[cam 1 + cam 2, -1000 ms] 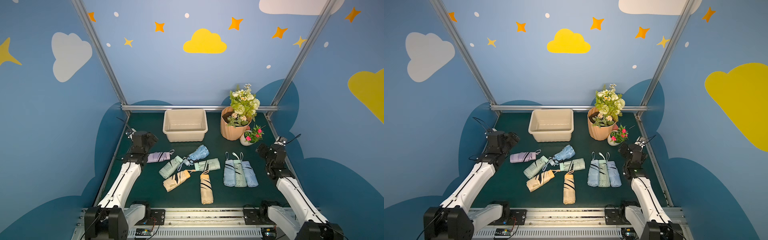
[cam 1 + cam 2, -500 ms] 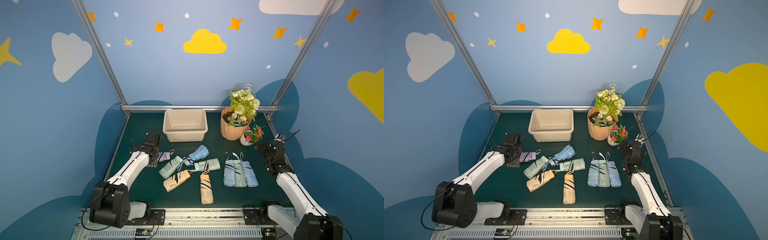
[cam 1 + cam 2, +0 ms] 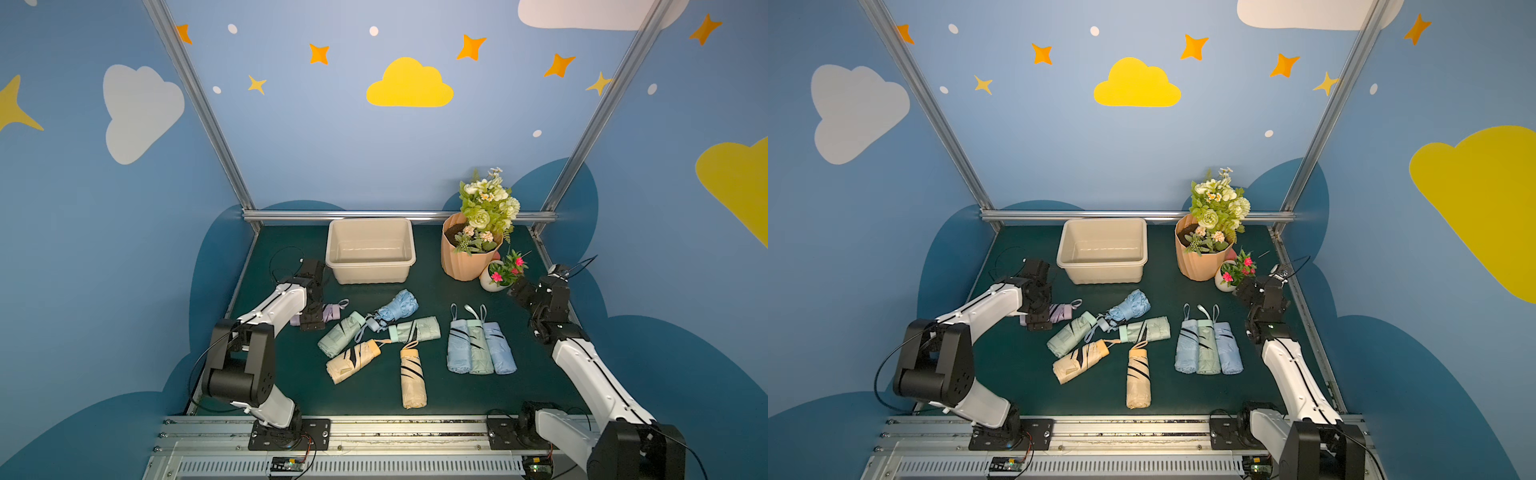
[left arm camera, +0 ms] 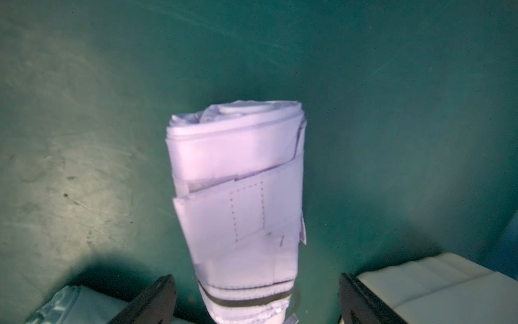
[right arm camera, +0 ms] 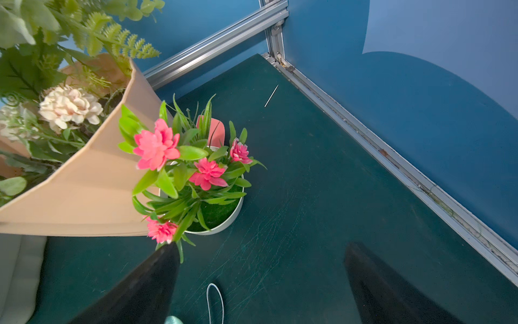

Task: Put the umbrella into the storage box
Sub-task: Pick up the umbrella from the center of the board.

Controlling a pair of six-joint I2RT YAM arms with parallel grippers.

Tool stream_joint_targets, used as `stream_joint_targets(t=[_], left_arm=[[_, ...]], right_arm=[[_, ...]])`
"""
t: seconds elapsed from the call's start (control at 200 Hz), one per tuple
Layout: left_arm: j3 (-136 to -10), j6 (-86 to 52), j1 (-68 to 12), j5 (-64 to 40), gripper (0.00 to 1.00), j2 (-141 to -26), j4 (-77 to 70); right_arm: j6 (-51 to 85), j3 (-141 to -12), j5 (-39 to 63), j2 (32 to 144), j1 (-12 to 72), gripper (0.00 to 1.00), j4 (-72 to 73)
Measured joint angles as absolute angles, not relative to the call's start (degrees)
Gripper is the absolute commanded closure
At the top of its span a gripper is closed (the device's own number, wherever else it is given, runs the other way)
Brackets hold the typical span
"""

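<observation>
Nearer arm: left gripper [image 4: 255, 294], jaws wide open, empty, either side of lilac umbrella [image 4: 238, 182] on desk [image 4: 84, 112]; long axis runs btwn jaws; right gripper [image 5: 260, 286] open, empty, well apart.

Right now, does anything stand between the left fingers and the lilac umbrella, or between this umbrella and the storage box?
Nothing visible. The open left fingers straddle the lilac umbrella; only bare mat lies between it and the storage box.

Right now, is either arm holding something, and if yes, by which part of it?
Nothing is held. The left jaws stand open on either side of the lilac umbrella, not closed on it. The right jaws are open above bare mat.
</observation>
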State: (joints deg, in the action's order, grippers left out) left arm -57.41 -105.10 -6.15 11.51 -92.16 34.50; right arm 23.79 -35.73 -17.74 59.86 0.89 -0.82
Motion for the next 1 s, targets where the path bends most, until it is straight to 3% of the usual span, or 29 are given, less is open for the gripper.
stream_joint_targets(t=[0.506,0.871,1.001], left_arm=[[-62.87,-104.95,-2.13,5.5,0.24,-100.79,38.11],[-66.13,-103.88,-1.02,3.42,0.48,-104.05,41.06],[-66.65,-103.39,-0.97,3.75,0.52,-104.05,42.15]], right_arm=[[23.75,-35.81,-17.41,59.86,0.91,0.03,-1.19],[23.83,-35.81,-17.37,59.18,0.91,0.03,-2.0],[23.86,-35.81,-17.54,58.74,0.91,0.03,-2.07]])
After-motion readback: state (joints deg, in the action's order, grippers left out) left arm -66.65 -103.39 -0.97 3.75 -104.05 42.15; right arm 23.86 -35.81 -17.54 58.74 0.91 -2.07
